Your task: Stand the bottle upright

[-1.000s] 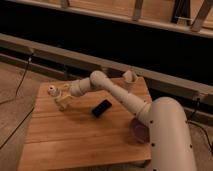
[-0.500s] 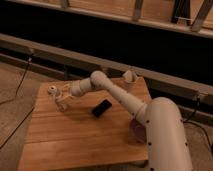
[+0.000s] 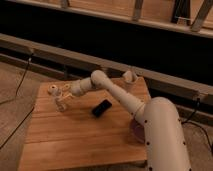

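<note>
**Step in hand: work at the bottle, which stands on its base.**

1. Position. The gripper (image 3: 62, 99) is at the far left part of the wooden table (image 3: 75, 142), with the arm stretched across from the right. The bottle (image 3: 52, 91) is at the gripper. Its pale round cap shows just to the left, close to the table's left edge. The clear body is hard to make out against the wood.

2. Grip state. It cannot be told whether the gripper is clamped on the bottle or only beside it. The bottle is upright.

3. Recommended method. Hold the body near its middle, not at the cap. Turn the wrist until the cap points straight up. Lower until the base sits flat on the wood. Release only when the bottle bears its own weight, then lift straight up.

4. Cautions. A slim, light bottle is likely to tip from a sideways pull on release. The left edge is near, so move inward. The black slab (image 3: 101, 108) lies well apart to the right.
</note>
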{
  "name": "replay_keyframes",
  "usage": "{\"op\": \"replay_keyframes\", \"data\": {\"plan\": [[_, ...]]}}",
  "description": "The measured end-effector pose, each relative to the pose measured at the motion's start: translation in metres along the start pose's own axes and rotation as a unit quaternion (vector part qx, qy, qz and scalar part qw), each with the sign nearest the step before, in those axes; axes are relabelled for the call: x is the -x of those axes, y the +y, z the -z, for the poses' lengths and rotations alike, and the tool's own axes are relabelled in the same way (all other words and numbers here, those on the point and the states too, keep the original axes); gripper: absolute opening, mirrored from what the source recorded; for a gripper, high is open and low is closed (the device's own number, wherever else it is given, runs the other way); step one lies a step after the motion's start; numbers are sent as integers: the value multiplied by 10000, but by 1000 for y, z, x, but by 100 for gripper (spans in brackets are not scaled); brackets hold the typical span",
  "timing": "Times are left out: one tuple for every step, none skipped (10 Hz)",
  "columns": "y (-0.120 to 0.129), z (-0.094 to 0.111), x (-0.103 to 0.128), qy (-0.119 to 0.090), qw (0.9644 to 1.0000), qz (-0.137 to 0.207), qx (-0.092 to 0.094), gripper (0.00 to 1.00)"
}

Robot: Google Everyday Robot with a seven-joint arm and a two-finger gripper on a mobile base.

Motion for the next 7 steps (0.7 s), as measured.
{"op": "replay_keyframes", "data": {"plan": [[0,0,0,3,10000,0,7,67],[0,0,-1,2,10000,-5,7,76],[-1,-1,-1,7,10000,1,9,80],[0,-1,-1,9,10000,3,19,80],[-1,-1,-1,2,10000,3,15,80],[-1,-1,0,-3,10000,3,16,80],[-1,-1,0,-13,10000,7,17,80]]}}
